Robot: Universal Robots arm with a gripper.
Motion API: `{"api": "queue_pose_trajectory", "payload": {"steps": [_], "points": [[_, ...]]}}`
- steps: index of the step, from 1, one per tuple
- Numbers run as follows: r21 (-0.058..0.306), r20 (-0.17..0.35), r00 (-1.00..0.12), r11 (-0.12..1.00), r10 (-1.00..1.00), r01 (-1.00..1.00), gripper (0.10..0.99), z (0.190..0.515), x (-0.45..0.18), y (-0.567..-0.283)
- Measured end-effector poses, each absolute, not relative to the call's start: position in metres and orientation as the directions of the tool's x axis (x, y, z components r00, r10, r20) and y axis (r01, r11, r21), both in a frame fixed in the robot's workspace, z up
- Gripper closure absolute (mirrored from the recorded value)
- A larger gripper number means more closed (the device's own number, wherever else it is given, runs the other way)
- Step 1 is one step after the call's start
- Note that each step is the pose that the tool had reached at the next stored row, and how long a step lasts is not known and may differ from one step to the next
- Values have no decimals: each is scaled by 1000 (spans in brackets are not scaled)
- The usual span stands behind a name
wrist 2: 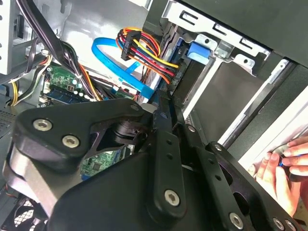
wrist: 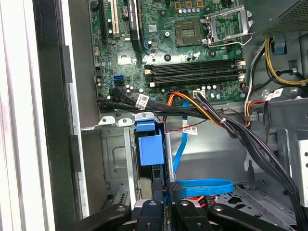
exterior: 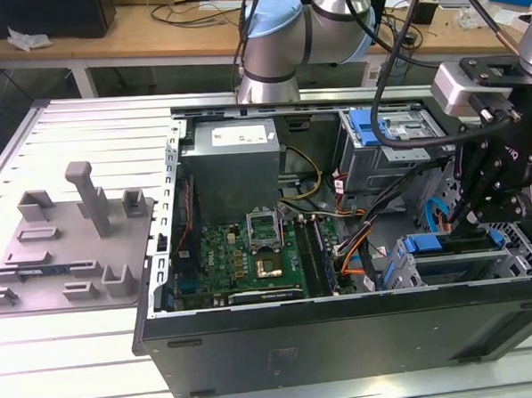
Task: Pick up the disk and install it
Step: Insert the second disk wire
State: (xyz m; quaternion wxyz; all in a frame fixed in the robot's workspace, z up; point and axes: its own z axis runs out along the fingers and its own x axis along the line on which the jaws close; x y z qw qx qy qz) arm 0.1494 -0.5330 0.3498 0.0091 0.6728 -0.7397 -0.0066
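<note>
The black gripper (exterior: pixel 487 226) hangs over the corner of the open black computer case (exterior: pixel 345 337) at the exterior view's right, and its own dark linkages and cables hide its fingertips there. In the first wrist view, the 2 black fingers (wrist: pixel 156 199) stand close together with a thin dark gap between them. Whether they are closed on anything cannot be told, because the frame edge cuts off their lower part. The disk (exterior: pixel 457 262), a flat black drive in a bright blue plastic carrier, lies in the grey metal drive cage (exterior: pixel 518 239) just under the gripper. The gripper covers part of its middle. In the first wrist view, the carrier's blue end (wrist: pixel 148 149) sits between the cage's metal walls, just beyond the fingertips. Contact between them is hard to make out. A thin blue flat cable (wrist: pixel 202 185) loops just beside the fingers, and a bundle of black and orange wires (wrist: pixel 211 115) crosses near the cage mouth, so room there is tight. The green motherboard (exterior: pixel 242 254) lies open and well apart. In the second wrist view, a person's hand (wrist 2: pixel 281 168) shows at the case's outer edge, partly cut off.
</note>
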Motion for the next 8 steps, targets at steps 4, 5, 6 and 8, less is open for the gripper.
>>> {"api": "queue_pose_trajectory", "payload": {"steps": [4,5,6,8], "points": [[22,4,-91,91,-996,-996,925,349,150,-533],[22,4,-82,82,-997,-996,925,349,150,-533],[22,4,-79,79,-997,-997,925,348,150,-533],[22,5,-75,75,-997,-997,925,348,150,-532]]}}
